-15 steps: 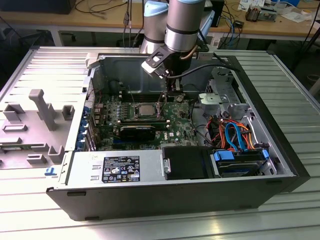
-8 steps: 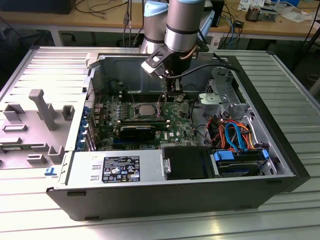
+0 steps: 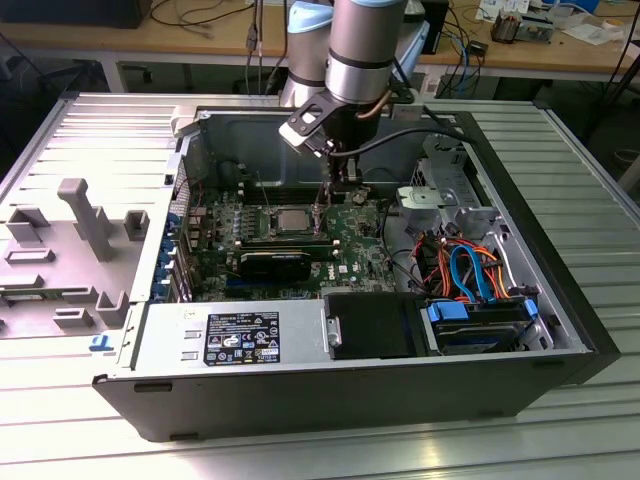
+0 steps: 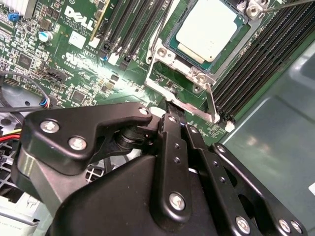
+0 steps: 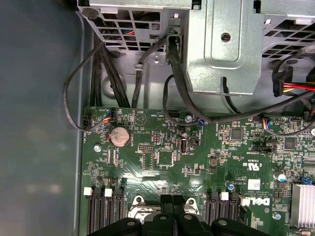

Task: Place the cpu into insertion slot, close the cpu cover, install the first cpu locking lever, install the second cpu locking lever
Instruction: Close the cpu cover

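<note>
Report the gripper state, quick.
Gripper: shut, nothing visibly held, poised right beside the seated cpu.

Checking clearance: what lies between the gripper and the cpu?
In the second wrist view, the silver edge of the cpu cover lies between the gripper and the cpu.

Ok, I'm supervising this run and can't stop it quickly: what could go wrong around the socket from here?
The end effector sits right by the cpu cover; a slip could scrape the memory slots. The thin locking lever looks unlatched and might spring aside.
</note>
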{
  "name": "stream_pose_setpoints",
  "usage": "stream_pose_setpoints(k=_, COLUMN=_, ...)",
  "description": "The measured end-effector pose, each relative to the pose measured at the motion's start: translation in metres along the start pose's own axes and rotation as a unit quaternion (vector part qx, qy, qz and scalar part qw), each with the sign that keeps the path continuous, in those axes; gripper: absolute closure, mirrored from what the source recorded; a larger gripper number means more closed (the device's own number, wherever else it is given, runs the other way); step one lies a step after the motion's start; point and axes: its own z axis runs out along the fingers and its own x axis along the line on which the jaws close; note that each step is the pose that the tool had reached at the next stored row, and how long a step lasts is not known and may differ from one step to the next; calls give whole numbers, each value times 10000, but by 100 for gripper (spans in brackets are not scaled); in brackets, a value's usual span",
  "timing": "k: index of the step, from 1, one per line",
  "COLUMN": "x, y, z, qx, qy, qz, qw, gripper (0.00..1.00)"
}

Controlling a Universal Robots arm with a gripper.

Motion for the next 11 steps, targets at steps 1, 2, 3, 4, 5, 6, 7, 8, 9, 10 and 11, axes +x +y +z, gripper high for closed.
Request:
stream_pose_setpoints(k=1, x=0, y=-4, z=0, qx=0, qy=0, qz=0, qw=10000, gripper=89)
stream_pose_setpoints(k=2, x=1, y=-12, z=1, qx=0, qy=0, qz=0, qw=10000, gripper=89)
stream_pose_setpoints(k=3, x=1, y=-18, z=1, qx=0, qy=0, qz=0, qw=10000, gripper=89)
stream_pose_setpoints(k=4, x=1, y=-24, z=1, qx=0, qy=0, qz=0, qw=10000, gripper=89)
stream_pose_setpoints(k=5, x=2, y=-32, z=2, qx=0, qy=0, qz=0, qw=10000, gripper=89)
stream_pose_setpoints(k=6, x=2, y=-37, z=2, qx=0, qy=0, qz=0, qw=10000, gripper=89)
stream_pose_setpoints(k=7, x=2, y=-44, z=2, qx=0, qy=0, qz=0, qw=10000, gripper=89)
stream_pose_setpoints(k=8, x=2, y=-49, z=2, qx=0, qy=0, qz=0, qw=10000, gripper=89)
stream_pose_setpoints(k=9, x=3, y=-57, z=3, qx=0, qy=0, qz=0, qw=10000, gripper=89)
stream_pose_setpoints(k=10, x=3, y=-63, z=3, qx=0, qy=0, qz=0, qw=10000, gripper=89)
stream_pose_setpoints(k=11, x=3, y=-70, z=4, qx=0, qy=0, qz=0, qw=10000, gripper=89)
